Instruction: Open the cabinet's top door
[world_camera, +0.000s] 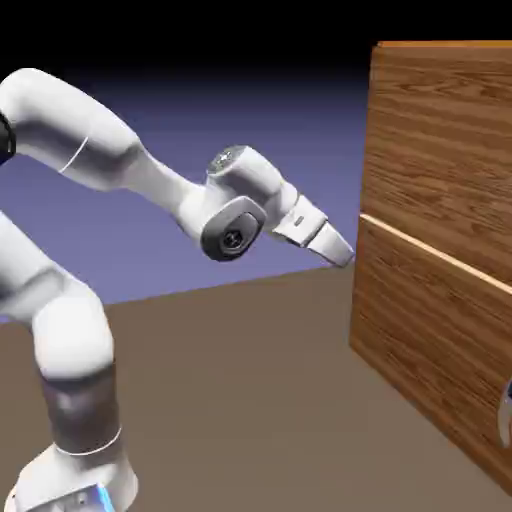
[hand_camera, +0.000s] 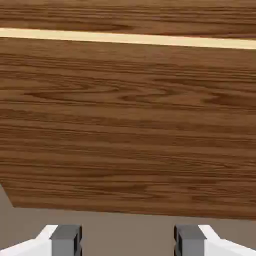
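Both claw (hand_camera: 127, 240) fingers spread, cabinet (world_camera: 430, 200) straight ahead, not touching.

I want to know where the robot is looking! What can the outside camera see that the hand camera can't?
Only the exterior view shows the whole white arm, the blue-violet backdrop, the cabinet's top edge, and how the tool hangs just short of the wood, near the pale seam.

Only the hand view shows the tool's two grey fingertips standing well apart, with nothing between them.

Both show the reddish-brown wood grain, the pale seam and the brown table. Only the exterior view shows part of a handle.
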